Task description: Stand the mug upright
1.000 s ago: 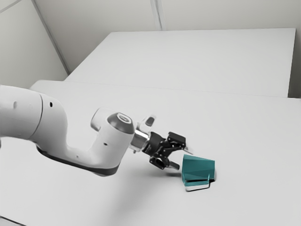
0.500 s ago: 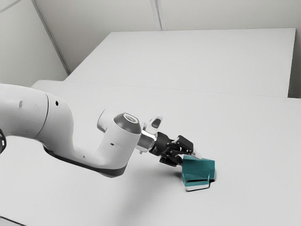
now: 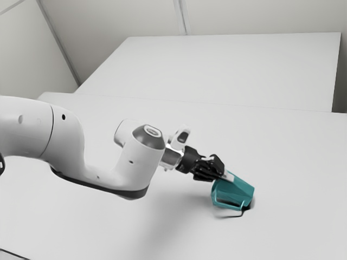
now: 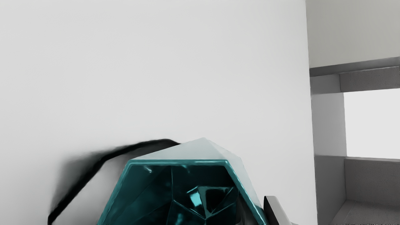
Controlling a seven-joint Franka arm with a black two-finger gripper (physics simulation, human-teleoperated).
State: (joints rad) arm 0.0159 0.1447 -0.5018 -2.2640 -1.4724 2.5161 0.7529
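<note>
"Where was the teal mug (image 3: 238, 189)?"

"In the lower half of the exterior view, right of centre, over the pale bench (image 3: 298, 162). It leaned at a slant, not upright. Its base pointed toward the exterior view's lower right, and its handle (image 3: 227, 206) faced the bottom of the frame."

"And the jaws?"

"Clenched on the mug's wall. The wrist view had one finger (image 4: 275, 209) against the outside and a dark shape just inside the rim (image 4: 178, 162)."

"Which way did the mouth face?"

"Toward the black gripper (image 3: 230, 177). The white arm (image 3: 127, 168) reached in from the exterior view's left."

"Anything beneath?"

"A thin dark shadow (image 3: 237, 216) on the bench, just below the handle and apart from it."
</note>
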